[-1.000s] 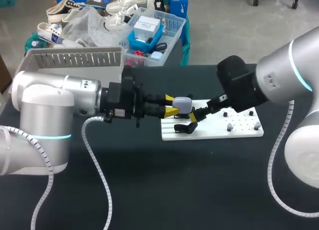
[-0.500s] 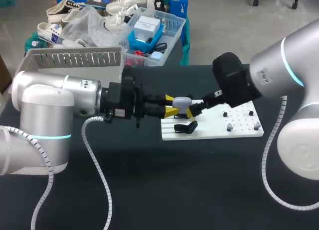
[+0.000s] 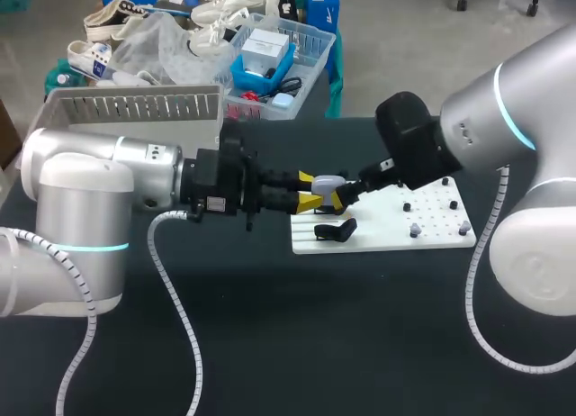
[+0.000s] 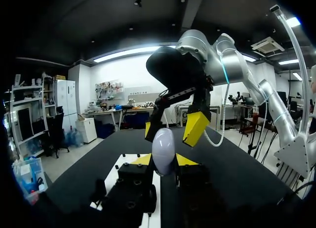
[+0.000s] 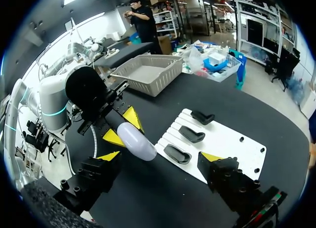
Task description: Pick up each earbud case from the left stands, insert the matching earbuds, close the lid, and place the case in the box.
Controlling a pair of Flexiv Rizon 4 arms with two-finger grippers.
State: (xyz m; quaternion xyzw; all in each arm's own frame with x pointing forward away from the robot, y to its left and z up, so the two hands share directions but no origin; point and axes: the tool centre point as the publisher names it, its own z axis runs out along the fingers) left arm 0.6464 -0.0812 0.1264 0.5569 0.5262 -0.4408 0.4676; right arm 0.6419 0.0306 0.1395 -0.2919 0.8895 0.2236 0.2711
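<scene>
Over the board (image 3: 387, 237), left fingers (image 3: 310, 203) pinch case (image 3: 329, 184).

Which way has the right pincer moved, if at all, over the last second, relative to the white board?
Yes. The right pincer has shifted toward the white board's far left corner, nearer the earbud case.

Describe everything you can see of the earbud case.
The earbud case is a smooth, rounded, pale lilac shell, seemingly glossy plastic, lid shut. It is held in the air near the white board's end, pinched from two sides by the left arm's jaws. The right arm's jaws stand open around its far end; contact is unclear.
</scene>
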